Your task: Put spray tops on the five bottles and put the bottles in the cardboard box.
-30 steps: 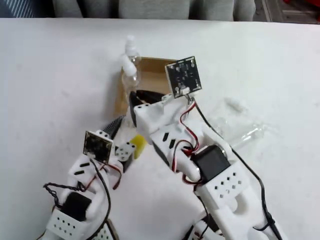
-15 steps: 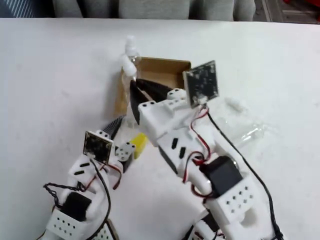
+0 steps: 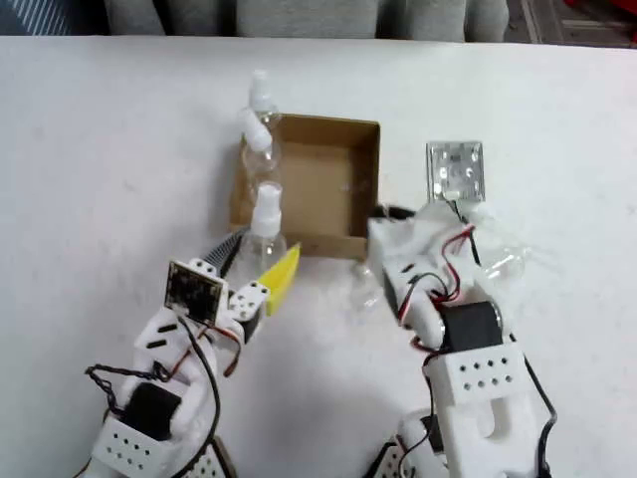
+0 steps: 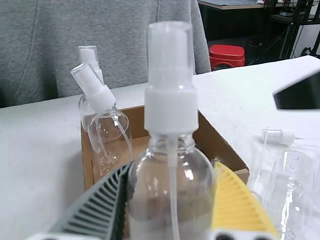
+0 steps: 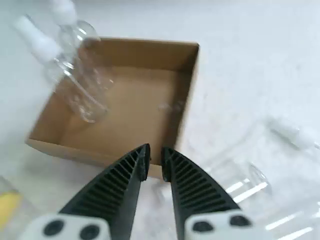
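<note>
My left gripper (image 3: 265, 249) is shut on a clear bottle (image 4: 169, 165) with a white spray top (image 3: 266, 198), held upright just in front of the cardboard box (image 3: 343, 244). The grey finger (image 4: 102, 207) and the yellow finger (image 4: 235, 205) press on the bottle's sides. Two more capped bottles (image 3: 258, 127) lean in the box's far left corner (image 5: 75, 82). My right gripper (image 5: 155, 154) is shut and empty, and hangs above the table just before the box's near right wall. A topless bottle (image 3: 358, 289) lies beside it.
Clear topless bottles (image 3: 498, 264) lie on the table to the right of the box, with a loose spray top (image 3: 466, 207) beyond them. The right arm (image 3: 453, 319) stands over that patch. The white table (image 3: 119, 149) runs on to the left.
The right arm has pulled back from over the box and swung right, and its black fingers have closed. The capped bottle in my left gripper now shows. The left arm has kept still.
</note>
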Controlling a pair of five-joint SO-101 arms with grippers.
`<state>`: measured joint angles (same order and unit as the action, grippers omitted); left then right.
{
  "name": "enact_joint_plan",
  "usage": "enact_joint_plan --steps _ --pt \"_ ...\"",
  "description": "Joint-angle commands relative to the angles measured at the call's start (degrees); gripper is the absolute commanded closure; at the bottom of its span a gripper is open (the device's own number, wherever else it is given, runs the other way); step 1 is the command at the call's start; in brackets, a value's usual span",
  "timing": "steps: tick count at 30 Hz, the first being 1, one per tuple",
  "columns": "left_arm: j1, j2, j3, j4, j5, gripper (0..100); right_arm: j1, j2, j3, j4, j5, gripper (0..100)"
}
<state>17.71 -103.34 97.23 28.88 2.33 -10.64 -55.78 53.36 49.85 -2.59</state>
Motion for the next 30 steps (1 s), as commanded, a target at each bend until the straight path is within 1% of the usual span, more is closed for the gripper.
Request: enact_joint_plan --steps 1,8,12,14,17,21,23,30 --pt "-1.01 -1.27 -0.26 -0.97 -0.53 97 5.93 -1.10 4.22 -2.77 5.80 98.3" --pt "-1.01 -1.27 -0.26 -1.67 -0.44 97 16.22 -1.19 18.46 -14.64 5.71 98.3" --pt "-1.01 -1.27 -0.26 -3.43 -0.44 97 22.99 -1.19 22.86 -16.48 5.71 98.3" --pt "-1.01 -1.27 -0.26 -3.43 -0.44 97 24.92 -1.19 24.35 -16.48 5.71 98.3" --pt "-1.01 -1.27 -0.26 -5.01 -0.44 97 25.63 -1.19 26.64 -16.48 5.89 98.3" --pt "-1.01 -1.27 -0.26 -11.96 0.00 97 25.63 -1.19 28.75 -16.48 6.24 98.3" --pt "-1.01 -1.27 -0.53 -14.15 0.00 97 25.63 -1.19 29.45 -16.66 6.24 98.3" --pt "-4.88 -1.19 -3.34 -19.96 0.00 97 25.63 -1.19 35.43 -26.95 6.24 98.3"
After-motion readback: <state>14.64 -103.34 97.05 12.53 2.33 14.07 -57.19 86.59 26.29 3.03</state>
